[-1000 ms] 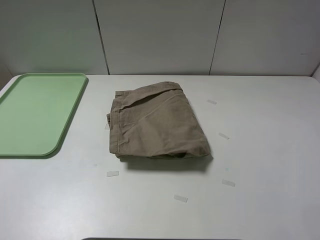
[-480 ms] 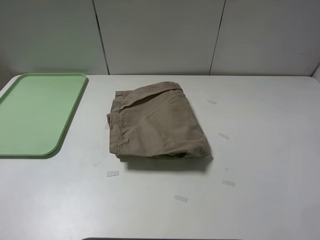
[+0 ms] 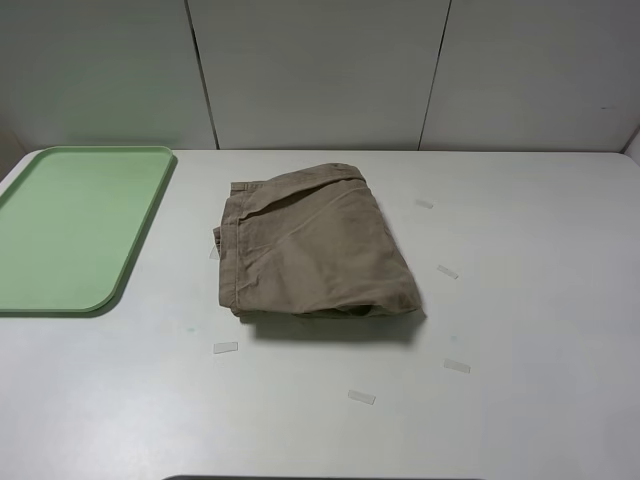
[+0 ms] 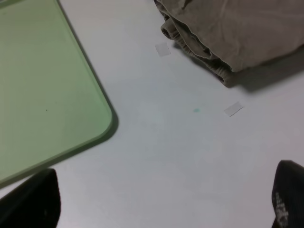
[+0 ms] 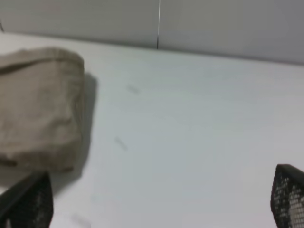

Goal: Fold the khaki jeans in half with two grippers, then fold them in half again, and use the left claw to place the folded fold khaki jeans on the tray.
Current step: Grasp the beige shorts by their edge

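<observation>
The khaki jeans (image 3: 310,245) lie folded into a thick bundle near the middle of the white table; they also show in the left wrist view (image 4: 232,33) and the right wrist view (image 5: 38,109). The pale-green tray (image 3: 70,225) sits at the far left and is bare; its rounded corner shows in the left wrist view (image 4: 47,95). Neither arm shows in the exterior high view. My left gripper (image 4: 164,202) is open and empty above bare table between tray and jeans. My right gripper (image 5: 161,202) is open and empty, apart from the jeans.
Several small clear tape marks lie on the table (image 3: 520,300), among them one (image 3: 226,348) in front of the jeans and one (image 3: 448,271) to their right. A panelled grey wall (image 3: 320,70) closes the back.
</observation>
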You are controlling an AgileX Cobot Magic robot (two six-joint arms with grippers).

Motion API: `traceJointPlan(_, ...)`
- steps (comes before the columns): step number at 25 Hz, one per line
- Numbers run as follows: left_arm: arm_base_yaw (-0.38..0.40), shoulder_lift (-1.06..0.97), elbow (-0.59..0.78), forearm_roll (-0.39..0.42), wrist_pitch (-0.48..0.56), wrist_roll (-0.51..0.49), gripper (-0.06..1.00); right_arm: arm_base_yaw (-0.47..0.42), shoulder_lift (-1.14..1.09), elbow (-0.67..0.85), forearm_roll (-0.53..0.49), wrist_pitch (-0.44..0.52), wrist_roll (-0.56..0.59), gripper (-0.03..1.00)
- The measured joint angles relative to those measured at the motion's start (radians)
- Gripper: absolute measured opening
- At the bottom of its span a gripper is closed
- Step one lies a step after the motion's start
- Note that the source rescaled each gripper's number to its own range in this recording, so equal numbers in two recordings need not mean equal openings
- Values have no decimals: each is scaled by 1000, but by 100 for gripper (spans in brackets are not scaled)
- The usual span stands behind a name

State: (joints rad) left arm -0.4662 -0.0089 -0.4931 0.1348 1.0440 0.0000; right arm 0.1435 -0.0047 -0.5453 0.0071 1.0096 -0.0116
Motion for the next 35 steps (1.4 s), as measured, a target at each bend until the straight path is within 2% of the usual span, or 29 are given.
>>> traceJointPlan(4, 0, 0, 0, 2, 0, 0, 93, 21, -1, 26, -7, 27, 2, 100)
traceJointPlan(14, 0, 0, 0, 2, 0, 0, 93, 36, -2, 52, -69, 19, 45, 100)
traceJointPlan(35, 0, 0, 0, 2, 0, 0, 93, 36, -2, 52, -71, 19, 51, 100)
